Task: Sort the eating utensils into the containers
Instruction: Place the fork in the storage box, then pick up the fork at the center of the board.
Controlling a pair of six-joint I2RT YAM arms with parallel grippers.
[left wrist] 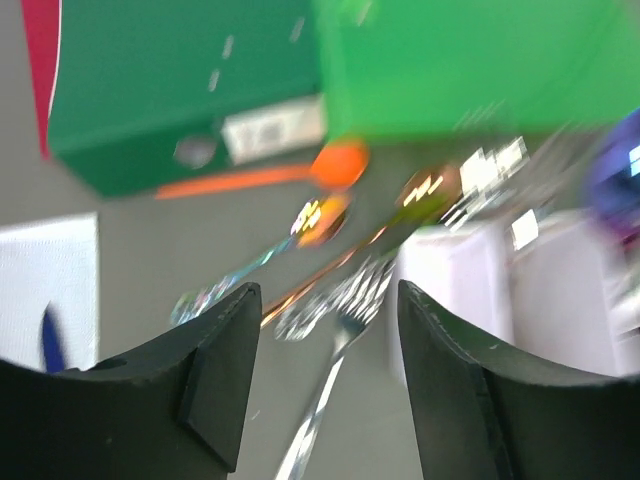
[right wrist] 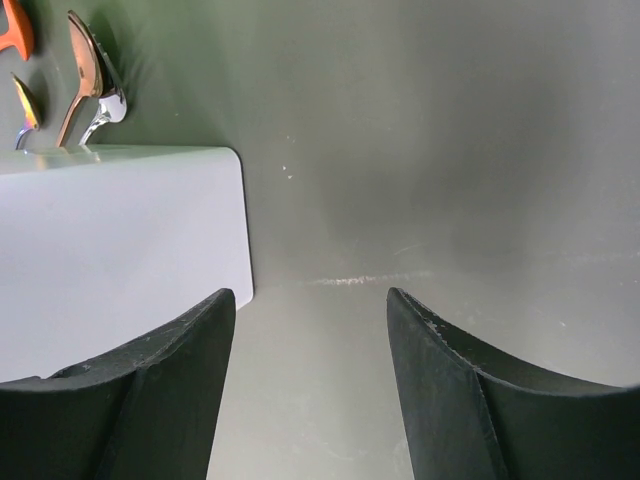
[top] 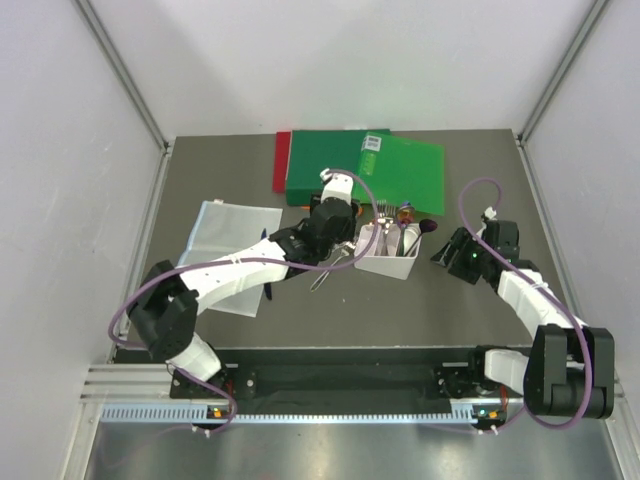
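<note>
- High above the table, with a silver fork (left wrist: 335, 335) in view far below, the left claw (left wrist: 328, 296) has its jaws apart. The fork lies on the table well below the fingertips, with nothing between them.
- Beyond the fingertips lies an orange spoon (left wrist: 338, 163). The white bin (left wrist: 470, 290) sits just right of the right finger.
- Right claw (right wrist: 310, 300): jaws wide, nothing between them. The bin's corner is just beside its left finger, and a copper-coloured spoon (right wrist: 82, 70) shows past the bin's far edge.
- The left wrist view is blurred, so other utensils there are hard to make out.
</note>
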